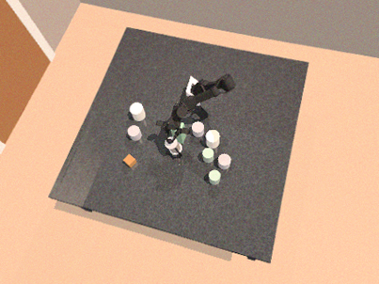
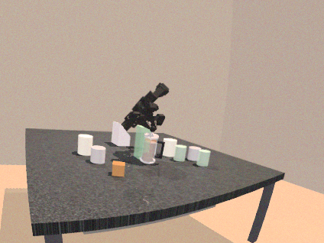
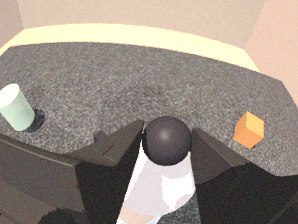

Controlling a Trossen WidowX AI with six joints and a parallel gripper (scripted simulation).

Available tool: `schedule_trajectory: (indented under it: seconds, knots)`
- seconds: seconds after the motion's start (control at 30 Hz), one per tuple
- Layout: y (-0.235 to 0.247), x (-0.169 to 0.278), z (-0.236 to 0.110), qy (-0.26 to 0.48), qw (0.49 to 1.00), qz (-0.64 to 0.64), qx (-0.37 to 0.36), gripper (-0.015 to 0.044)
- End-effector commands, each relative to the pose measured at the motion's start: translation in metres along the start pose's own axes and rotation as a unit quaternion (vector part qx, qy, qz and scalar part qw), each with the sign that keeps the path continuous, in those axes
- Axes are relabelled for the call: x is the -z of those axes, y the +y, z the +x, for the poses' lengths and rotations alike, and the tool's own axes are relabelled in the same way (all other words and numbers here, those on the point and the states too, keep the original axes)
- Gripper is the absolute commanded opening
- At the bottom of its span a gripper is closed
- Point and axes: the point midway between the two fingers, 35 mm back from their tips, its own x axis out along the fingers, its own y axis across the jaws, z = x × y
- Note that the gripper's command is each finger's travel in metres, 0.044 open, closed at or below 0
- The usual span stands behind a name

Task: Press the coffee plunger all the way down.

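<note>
The coffee press (image 1: pixel 173 148) (image 2: pixel 148 152) (image 3: pixel 160 191) is a clear glass cylinder standing upright near the middle of the dark table (image 1: pixel 253 131) (image 2: pixel 76 191) (image 3: pixel 120 76). Its black ball-shaped plunger knob (image 3: pixel 168 140) sits close above the top of the glass in the wrist view. My gripper (image 3: pixel 166 131) (image 2: pixel 152 129) (image 1: pixel 171 137) reaches down over the press and is shut on the knob, one dark finger on each side of it. The plunger rod is hidden by the knob and the fingers.
A tall pale green block (image 2: pixel 140 140) stands right behind the press. An orange cube (image 1: pixel 129 160) (image 2: pixel 118 168) (image 3: pixel 249 129) lies in front to the left. White, pink and green cylinders (image 1: pixel 138 111) (image 1: pixel 208 154) (image 2: pixel 85 144) (image 2: pixel 203 157) (image 3: pixel 16 106) stand on both sides. A white wedge (image 2: pixel 120 134) stands behind.
</note>
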Motion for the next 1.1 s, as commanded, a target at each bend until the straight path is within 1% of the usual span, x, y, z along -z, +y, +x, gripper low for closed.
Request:
schedule_trajectory:
  seconds: [0.0, 1.07]
  knots:
    - [0.0002, 0.0065, 0.0031, 0.012, 1.000, 0.006, -0.002, 0.0122]
    - [-0.0010, 0.0004, 0.0030, 0.005, 1.000, 0.002, -0.002, 0.0122]
